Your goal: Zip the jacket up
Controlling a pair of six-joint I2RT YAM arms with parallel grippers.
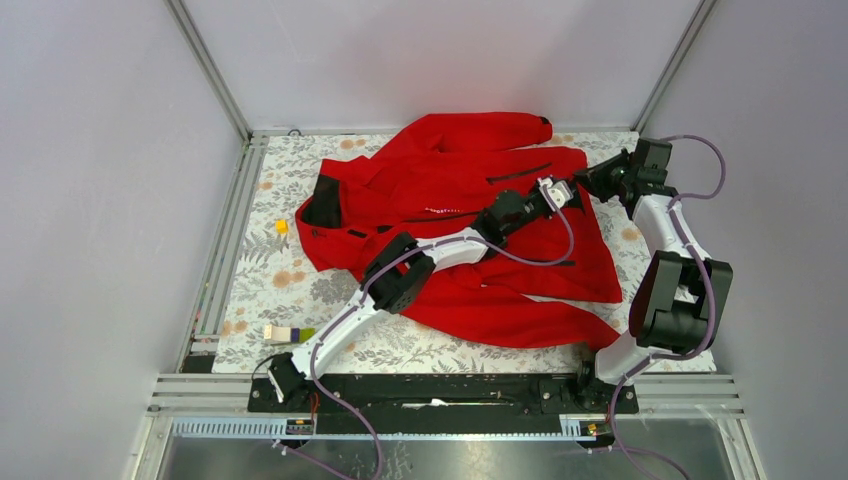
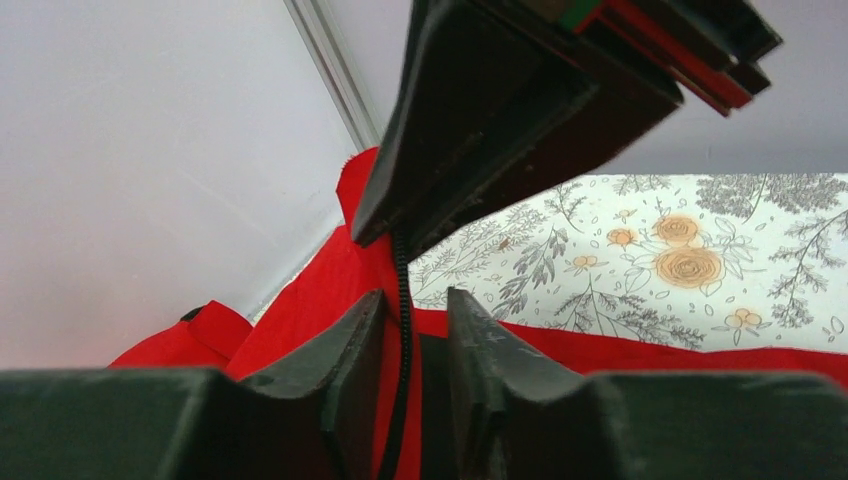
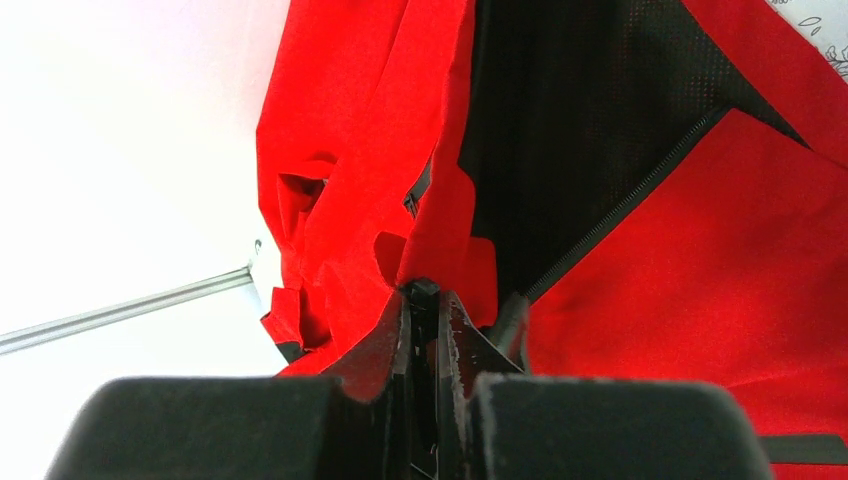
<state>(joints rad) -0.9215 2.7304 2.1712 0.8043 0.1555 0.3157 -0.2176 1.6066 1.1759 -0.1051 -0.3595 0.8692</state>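
Observation:
The bright red jacket (image 1: 470,180) lies spread on the floral cloth, black collar lining to the left. Both grippers meet at its right hem. My left gripper (image 1: 568,190) reaches across the jacket. In the left wrist view my left gripper (image 2: 415,310) has its jaws narrowly apart, with the dark front zipper track (image 2: 403,290) and red fabric between them. The right gripper's body (image 2: 500,100) hangs just above. My right gripper (image 1: 592,180) shows in its own wrist view (image 3: 425,300) shut on a dark piece at the jacket's edge (image 3: 700,250), beside a zipper line (image 3: 620,215).
A small yellow block (image 1: 282,226) and a white, purple and green piece (image 1: 288,333) lie on the floral cloth (image 1: 300,270) left of the jacket. Grey walls and aluminium rails (image 1: 225,240) enclose the table. The right arm's elbow (image 1: 680,300) stands at the jacket's right edge.

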